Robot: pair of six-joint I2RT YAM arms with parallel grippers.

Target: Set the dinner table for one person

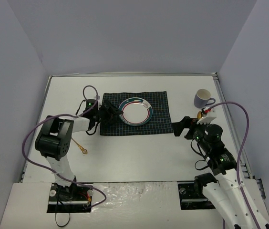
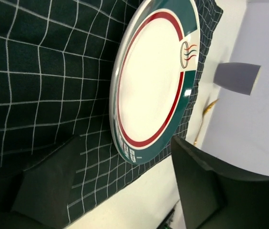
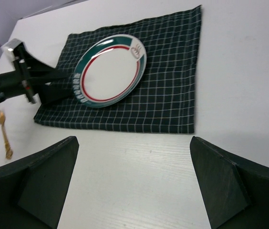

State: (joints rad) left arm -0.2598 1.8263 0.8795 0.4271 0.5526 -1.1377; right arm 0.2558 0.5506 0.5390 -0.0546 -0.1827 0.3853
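From above, the white counter (image 1: 139, 155) carries a dark checked cloth (image 1: 156, 121) near its middle, and a green- and red-rimmed plate (image 1: 135, 112) lies on the cloth. A pale mug (image 1: 202, 98) stands well apart at the far right. A gold utensil (image 1: 81, 147) lies on the bare counter beside the left arm. The left gripper (image 1: 108, 113) sits at the plate's left edge. The right gripper (image 1: 180, 127) is just off the cloth's right edge.

In the left wrist view, the left gripper (image 2: 124, 143) is spread wide. The plate (image 2: 149, 81) has its near rim between the fingers (image 2: 48, 186), and nothing is clamped.

In the right wrist view, the right gripper (image 3: 133, 143) is spread wide and empty above the bare counter (image 3: 139, 186), short of the cloth (image 3: 168, 90) and plate (image 3: 108, 71).
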